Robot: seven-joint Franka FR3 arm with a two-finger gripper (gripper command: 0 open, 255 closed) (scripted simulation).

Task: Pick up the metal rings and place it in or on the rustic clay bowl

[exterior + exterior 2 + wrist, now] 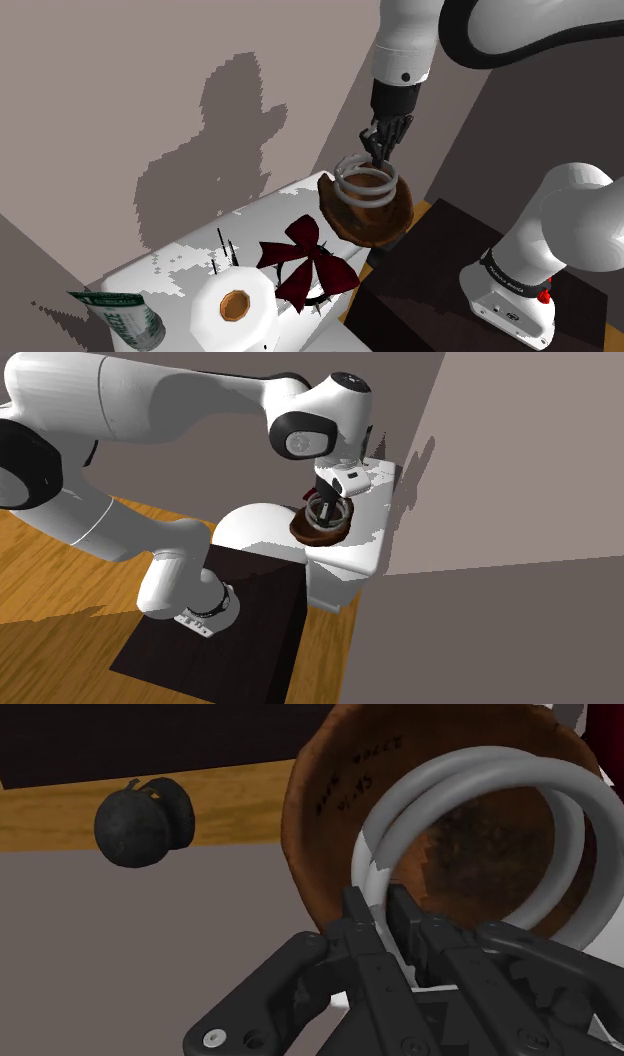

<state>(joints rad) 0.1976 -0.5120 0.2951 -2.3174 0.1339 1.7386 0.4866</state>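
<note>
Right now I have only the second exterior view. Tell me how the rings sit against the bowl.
Observer: In the shoulder view, the grey rings hang at the mouth of the brown bowl, with the upper coil above the rim.
Operator: Confirm the grip.
Observer: In the wrist view, the fingers clasp the near edge of the rings, and the inside of the bowl shows straight behind them.
</note>
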